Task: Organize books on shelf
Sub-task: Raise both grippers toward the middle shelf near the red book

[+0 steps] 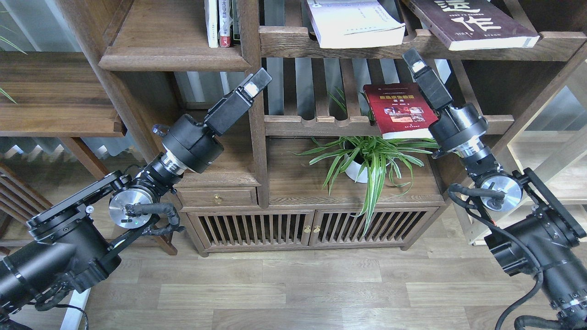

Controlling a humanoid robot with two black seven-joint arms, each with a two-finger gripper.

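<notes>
One red book (400,111), long axis 11-to-5, lies at 9 o'clock, just beside your right gripper (414,58), the nearer arm; finger state indiscernible.

- A spider plant (367,158) in a white pot (355,172) stands on the low cabinet (312,229).
- Thin white- and red-spined books (219,23) stand upright, top left.
- Brass knobs (310,228), apparently, on the slatted doors.
- Pale plank floor (293,288) below.

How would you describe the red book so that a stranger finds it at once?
Look at the slatted rack in the bookcase's middle, just above the potted plant. The red book lies near its middle, beside the right hand. Unlike the books above, it has a yellow title band and photos.
</notes>
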